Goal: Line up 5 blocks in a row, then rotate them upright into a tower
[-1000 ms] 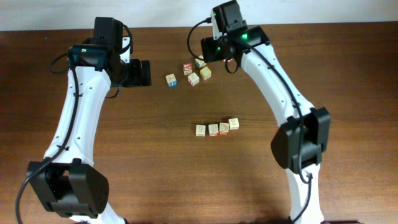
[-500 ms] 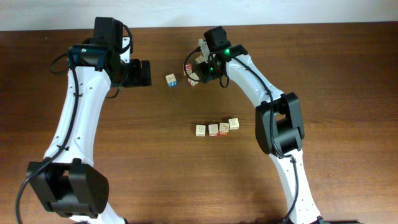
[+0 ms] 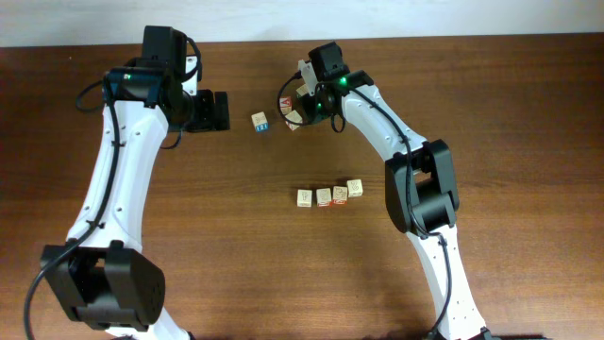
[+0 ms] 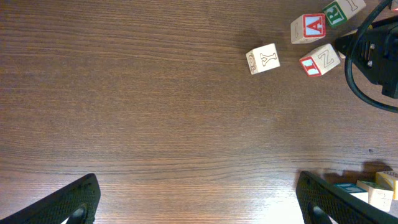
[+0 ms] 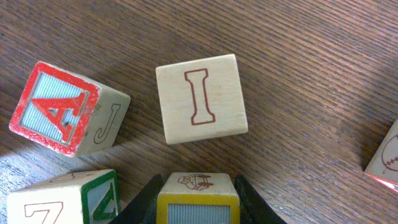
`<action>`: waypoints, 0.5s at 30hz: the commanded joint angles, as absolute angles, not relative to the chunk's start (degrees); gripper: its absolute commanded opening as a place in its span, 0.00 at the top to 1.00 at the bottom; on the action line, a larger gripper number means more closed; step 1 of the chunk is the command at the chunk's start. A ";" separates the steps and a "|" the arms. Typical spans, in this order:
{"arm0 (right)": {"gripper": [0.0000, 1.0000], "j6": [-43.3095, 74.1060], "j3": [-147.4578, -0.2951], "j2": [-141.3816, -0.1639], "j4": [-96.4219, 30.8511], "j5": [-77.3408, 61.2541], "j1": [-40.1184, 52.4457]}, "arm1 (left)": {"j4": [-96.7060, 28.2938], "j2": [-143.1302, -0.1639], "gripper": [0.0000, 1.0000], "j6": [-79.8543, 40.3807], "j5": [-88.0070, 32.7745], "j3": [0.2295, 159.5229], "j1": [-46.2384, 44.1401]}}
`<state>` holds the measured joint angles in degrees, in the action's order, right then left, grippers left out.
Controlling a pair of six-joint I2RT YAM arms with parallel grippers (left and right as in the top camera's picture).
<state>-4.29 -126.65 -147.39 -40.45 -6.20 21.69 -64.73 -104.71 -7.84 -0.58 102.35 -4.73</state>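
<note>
In the right wrist view my right gripper is shut on a yellow-framed block, one finger against each side. Just ahead lies a pale block with a red letter I, and a green-framed block sits to the left. From overhead the right gripper is down in the far cluster of blocks, next to a pale block. A row of several pale blocks lies mid-table. My left gripper hangs open over bare wood, its fingers wide apart.
A cube with a bold red A face sits left of the I block. A cube with blue print lies between the two grippers. The right arm's black cable loops at the cluster. The wooden table is bare near the front.
The right arm swung in and dropped onto the far cluster. Its jaws narrowed onto the yellow-framed block. The left arm stayed still and open.
</note>
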 commanded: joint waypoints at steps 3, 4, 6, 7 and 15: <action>0.73 -3.57 -130.28 -144.84 -45.91 -6.94 21.45 | -64.82 -104.90 0.01 -8.56 -0.16 103.61 -4.71; 0.73 -3.53 -131.57 -143.76 -47.88 -6.94 21.45 | -64.82 -104.90 0.01 -8.56 -0.14 103.61 -4.69; 0.74 -2.28 -133.86 -141.93 -51.51 -6.96 21.37 | -64.79 -104.90 0.01 -8.56 -0.16 103.61 -4.71; 0.74 -1.58 -134.85 -140.94 -53.45 -6.92 21.34 | -64.82 -104.90 0.01 -8.56 -0.16 103.61 -4.71; 0.75 0.05 -139.79 -129.05 -72.27 -6.90 21.23 | -64.82 -104.90 0.01 -8.56 -0.16 103.61 -4.71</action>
